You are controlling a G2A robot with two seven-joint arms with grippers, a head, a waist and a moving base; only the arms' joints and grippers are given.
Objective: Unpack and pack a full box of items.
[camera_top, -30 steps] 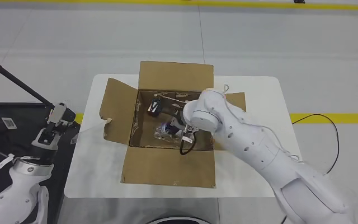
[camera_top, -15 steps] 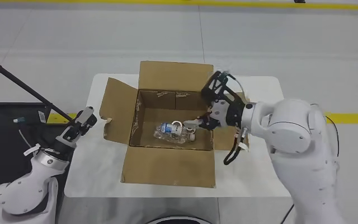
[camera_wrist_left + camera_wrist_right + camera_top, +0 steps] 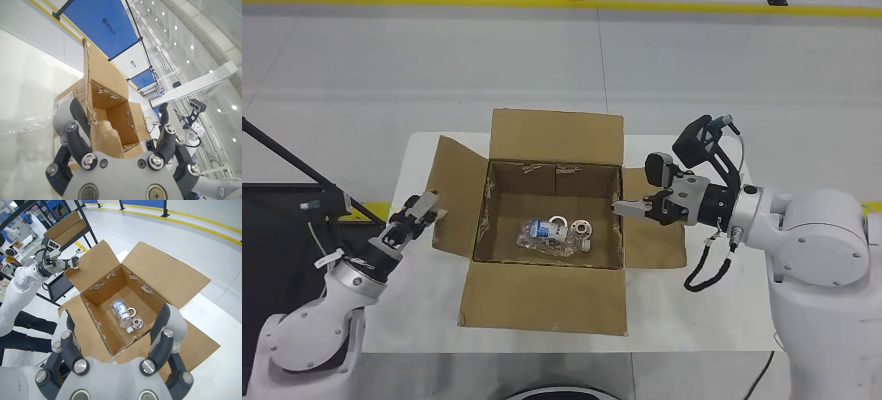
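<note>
An open cardboard box (image 3: pixel 542 290) stands mid-table with its flaps spread. On its floor lie a clear plastic bottle (image 3: pixel 542 233) (image 3: pixel 122 313), a flat metal ring (image 3: pixel 560 222) (image 3: pixel 132 311) and a metal flange (image 3: pixel 583 229) (image 3: pixel 137 323). My right gripper (image 3: pixel 628 208) (image 3: pixel 117 321) hangs open over the box's right wall, holding nothing. At the torn outer edge of the left flap (image 3: pixel 447 200) (image 3: pixel 105 136), my left gripper (image 3: pixel 426 211) (image 3: pixel 122 117) is open; the edge lies between its fingers, close to one finger (image 3: pixel 79 113).
The white table (image 3: pixel 692 300) has bare room to the right of and in front of the box. A black frame (image 3: pixel 282 160) stands off the table's left side. In the right wrist view a black rack with cardboard boxes (image 3: pixel 66 228) stands behind the left arm.
My right arm has pulled out of the box to its right side. My left gripper has come in to the left flap.
</note>
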